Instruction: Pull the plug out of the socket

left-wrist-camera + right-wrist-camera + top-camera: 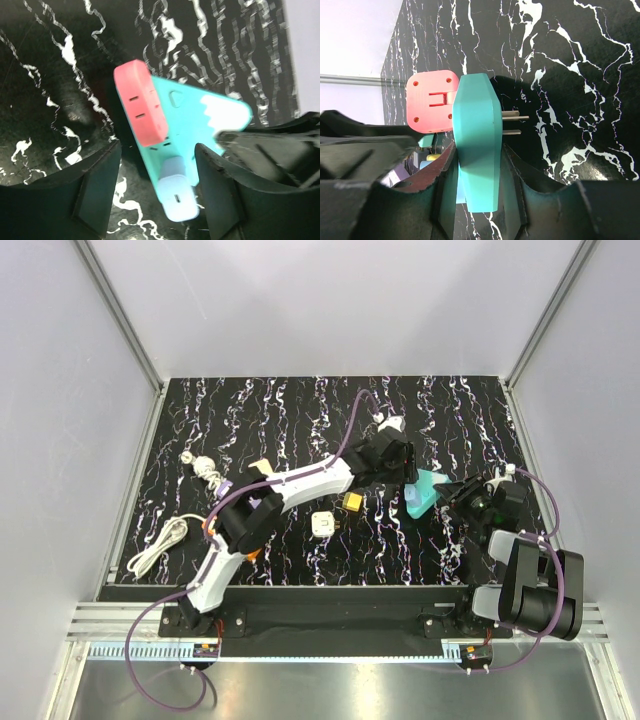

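My right claw is clamped on the teal socket near the right edge of the bench, mid-depth. My left claw is spread wide, fingers either side of the pale plug seated in it, beside a pink adapter

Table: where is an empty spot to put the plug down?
Bare: the far strip of the table by the back wall, and the near edge beside the white adapter. Crowded: the middle, around the teal socket.
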